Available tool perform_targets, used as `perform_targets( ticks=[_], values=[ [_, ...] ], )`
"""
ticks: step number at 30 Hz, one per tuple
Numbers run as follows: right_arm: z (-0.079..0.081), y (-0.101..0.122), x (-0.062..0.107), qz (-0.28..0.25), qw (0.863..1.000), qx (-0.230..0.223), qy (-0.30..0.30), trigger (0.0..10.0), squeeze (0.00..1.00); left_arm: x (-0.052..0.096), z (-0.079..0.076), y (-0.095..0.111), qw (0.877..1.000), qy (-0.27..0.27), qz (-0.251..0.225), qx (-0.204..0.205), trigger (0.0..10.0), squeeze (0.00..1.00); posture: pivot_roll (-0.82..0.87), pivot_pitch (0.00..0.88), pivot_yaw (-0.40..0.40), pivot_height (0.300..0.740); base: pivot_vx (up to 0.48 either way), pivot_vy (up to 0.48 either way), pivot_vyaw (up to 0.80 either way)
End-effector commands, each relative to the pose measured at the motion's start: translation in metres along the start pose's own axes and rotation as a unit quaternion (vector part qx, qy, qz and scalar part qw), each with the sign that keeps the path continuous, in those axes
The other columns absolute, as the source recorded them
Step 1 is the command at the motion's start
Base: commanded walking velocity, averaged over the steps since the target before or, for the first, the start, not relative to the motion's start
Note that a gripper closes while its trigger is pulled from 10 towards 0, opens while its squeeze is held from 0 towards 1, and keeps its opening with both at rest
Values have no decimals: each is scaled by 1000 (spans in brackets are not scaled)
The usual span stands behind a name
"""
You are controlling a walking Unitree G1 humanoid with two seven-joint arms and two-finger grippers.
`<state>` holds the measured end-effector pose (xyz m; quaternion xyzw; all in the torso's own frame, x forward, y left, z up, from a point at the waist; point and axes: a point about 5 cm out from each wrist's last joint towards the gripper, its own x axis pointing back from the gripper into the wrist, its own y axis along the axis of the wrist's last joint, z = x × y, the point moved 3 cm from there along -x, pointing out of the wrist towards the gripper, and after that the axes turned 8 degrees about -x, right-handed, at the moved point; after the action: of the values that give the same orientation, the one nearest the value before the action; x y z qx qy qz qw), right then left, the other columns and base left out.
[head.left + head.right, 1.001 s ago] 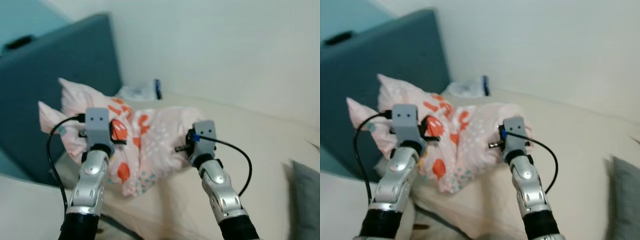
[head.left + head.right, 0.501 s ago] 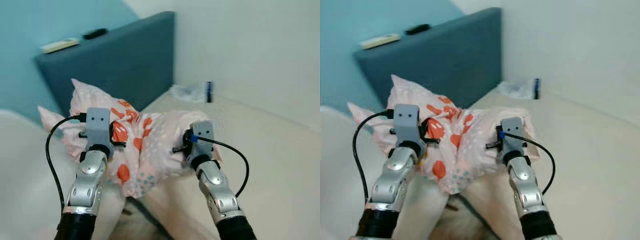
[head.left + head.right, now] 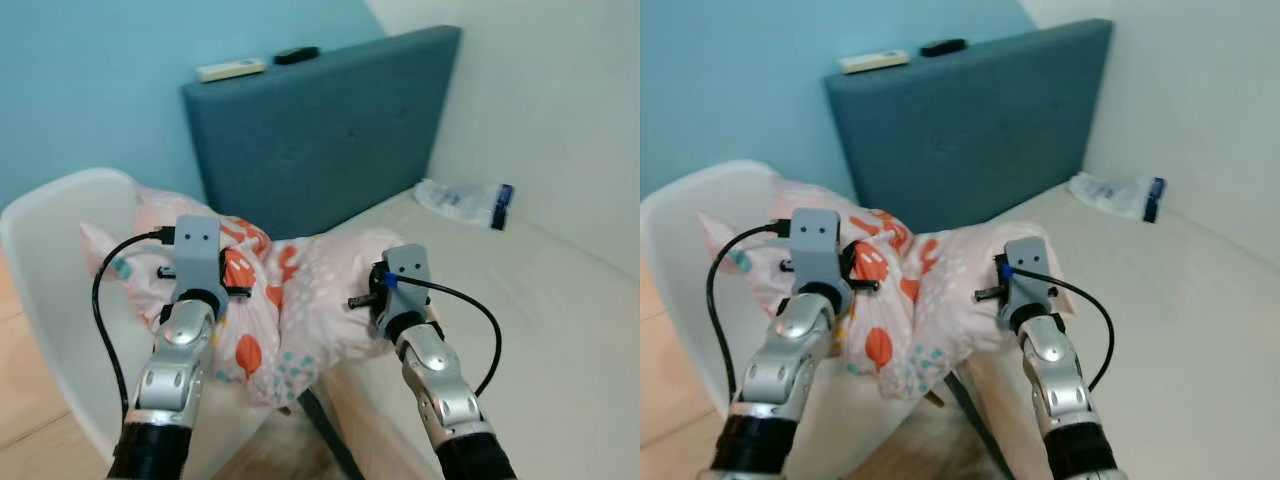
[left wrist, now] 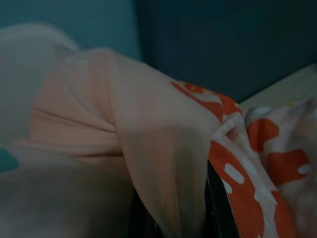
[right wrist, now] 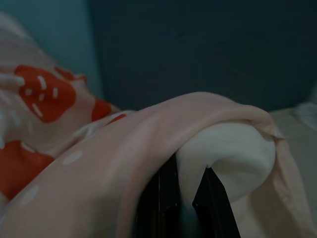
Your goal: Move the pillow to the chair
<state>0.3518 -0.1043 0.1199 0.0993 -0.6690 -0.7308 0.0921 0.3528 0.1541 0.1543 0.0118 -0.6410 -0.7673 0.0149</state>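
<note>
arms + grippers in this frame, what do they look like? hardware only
Two silver, segmented metal arms with black sleeves at the lower end. Each wrist carries a boxy grey housing with two small dark dots on its face. The left gripper has a black cable looping out to its side; the right gripper has a black cable arcing off it and a small blue mark on the housing. Fingers are long and black.

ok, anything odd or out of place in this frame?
Mostly normal: both grippers, left and right, pinch the pillow, which sags between them over the white chair. Slightly odd: a remote lies on the headboard top, and a plastic packet on the mattress.
</note>
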Motion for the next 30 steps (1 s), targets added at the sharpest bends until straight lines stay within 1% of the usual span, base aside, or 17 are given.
perform_targets(
  ticks=[1,3,5,9,20,30],
  values=[
    [9,5,-1,-8,1000,8,28,10000,0,2,-6,5,1000,-3,-14,0,10000,0,63,72,-44,730,0,0,800],
    [8,5,-1,-7,999,10,30,10000,0,3,-6,4,1000,0,-12,0,10000,0,61,72,-48,730,0,0,800],
    [7,5,-1,-4,999,17,36,10000,0,5,-8,1,1000,5,-6,3,10000,0,52,72,-70,730,0,0,800],
    [2,7,-3,-1,999,24,38,10000,0,8,-10,1,1000,6,-3,7,10000,0,50,76,-80,730,0,0,800],
    [-3,7,-3,-4,1000,18,24,10000,0,7,-15,3,1000,-8,-3,5,10000,0,50,78,-47,730,0,0,800],
    [-4,5,-1,-4,1000,15,17,10000,0,6,-17,3,1000,-21,5,7,10000,0,48,82,-37,730,0,0,800]
  ],
)
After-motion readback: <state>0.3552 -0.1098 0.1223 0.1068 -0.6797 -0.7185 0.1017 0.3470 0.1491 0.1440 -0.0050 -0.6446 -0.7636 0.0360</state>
